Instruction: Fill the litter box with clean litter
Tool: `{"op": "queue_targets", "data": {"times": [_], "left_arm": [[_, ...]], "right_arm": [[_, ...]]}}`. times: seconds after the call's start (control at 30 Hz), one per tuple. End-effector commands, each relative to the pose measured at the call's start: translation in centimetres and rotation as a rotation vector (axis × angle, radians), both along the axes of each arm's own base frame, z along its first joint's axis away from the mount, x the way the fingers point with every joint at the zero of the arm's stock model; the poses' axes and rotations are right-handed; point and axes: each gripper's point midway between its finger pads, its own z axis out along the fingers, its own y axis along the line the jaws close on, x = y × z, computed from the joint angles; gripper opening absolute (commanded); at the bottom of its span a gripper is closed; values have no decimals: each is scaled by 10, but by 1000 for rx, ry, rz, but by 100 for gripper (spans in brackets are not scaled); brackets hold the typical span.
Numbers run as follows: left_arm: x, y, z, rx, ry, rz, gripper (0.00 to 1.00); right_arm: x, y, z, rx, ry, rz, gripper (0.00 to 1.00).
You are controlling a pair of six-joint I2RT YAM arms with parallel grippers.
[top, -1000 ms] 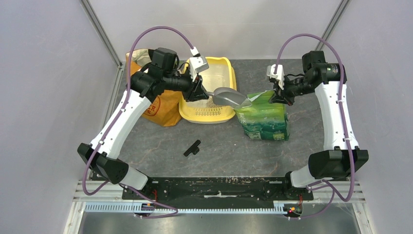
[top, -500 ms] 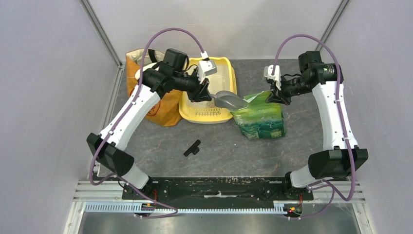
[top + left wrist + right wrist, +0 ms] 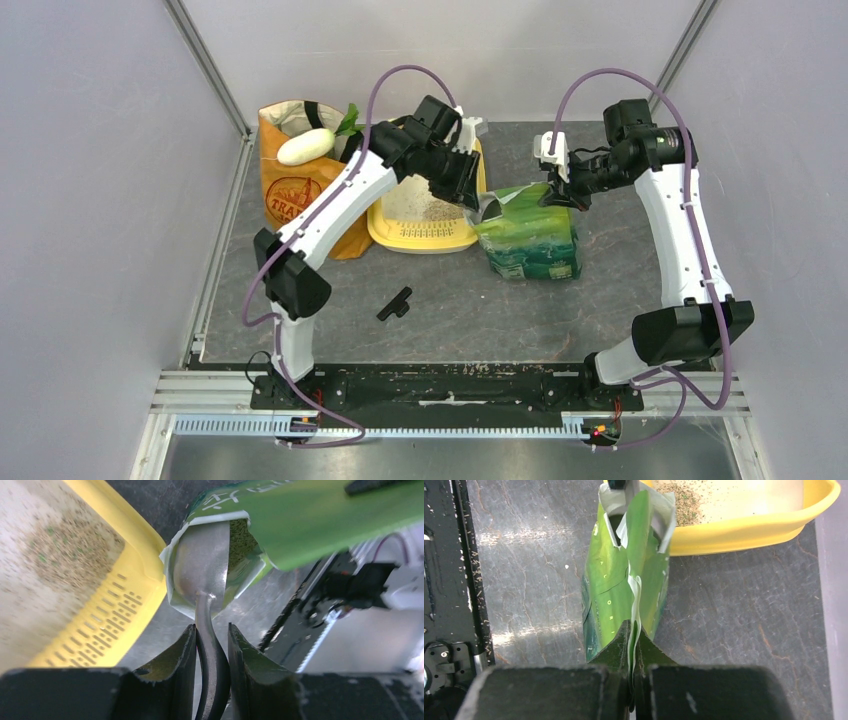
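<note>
From above, the litter box [image 3: 420,244] sits at the back of the counter [image 3: 450,320], between an orange paper bag [image 3: 300,205] and a green foil bag [image 3: 530,245]. Only a thin speckled patch of clean litter [image 3: 430,212] lies in its basin. The left claw [image 3: 470,195] reaches over the box's right rim with a silver scoop [image 3: 490,208] entering the foil bag's mouth. In the left wrist view, the left claw [image 3: 211,630] is clamped narrowly on the handle of the scoop [image 3: 200,565], whose bowl is inside the torn opening beside granules. In the right wrist view, the right claw [image 3: 634,630] is pinched tight on the foil bag's [image 3: 609,595] top seam, holding it upright just beside the box. The scoop's lip could snag the ragged foil and drag the bag over if that thin pinch slips. A heaped scoop could twist in the grip and spill litter onto the counter between bag and box.
</note>
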Motion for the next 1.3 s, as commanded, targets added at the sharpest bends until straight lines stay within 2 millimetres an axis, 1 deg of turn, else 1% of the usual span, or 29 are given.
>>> {"op": "queue_targets", "data": {"times": [0.0,0.1,0.17,0.27,0.47,0.63,0.8,0.87,0.9,0.93,0.97,1.03,1.07,1.17,1.23,1.27], "left_arm": [[-7,-5,-23,55,212,205,2],[-17,-7,-35,99,233,230,2],[-22,-8,-47,131,261,242,2],[-22,-11,-67,177,288,266,2],[-28,-23,-110,271,343,291,2],[-32,-36,-131,287,386,286,2],[-45,-52,-145,248,476,232,2],[-55,-67,-142,143,559,156,2],[-54,-72,-142,99,569,153,2],[-52,-80,-135,19,565,125,2],[-52,-85,-126,-40,562,105,2],[-53,-94,-97,-158,514,51,2],[-54,-98,-86,-202,505,21,2],[-60,-103,-62,-301,511,-61,2],[-62,-105,-50,-402,559,-105,2],[-64,-106,-39,-469,597,-122,2]], "right_arm": [[5,8,39,35,-163,64,0],[7,8,39,23,-176,72,0],[7,10,40,21,-185,83,0],[8,13,41,24,-188,96,0],[10,23,40,40,-183,109,0],[8,33,33,53,-160,121,0],[10,39,25,66,-143,117,0],[13,40,23,72,-139,109,0],[13,40,22,72,-135,107,0],[13,39,22,71,-133,105,0],[12,39,21,68,-130,103,0],[9,37,19,60,-128,100,0],[7,36,19,59,-127,96,0],[3,35,20,58,-122,89,0],[3,33,21,60,-122,80,0],[3,31,23,61,-124,73,0]]}}
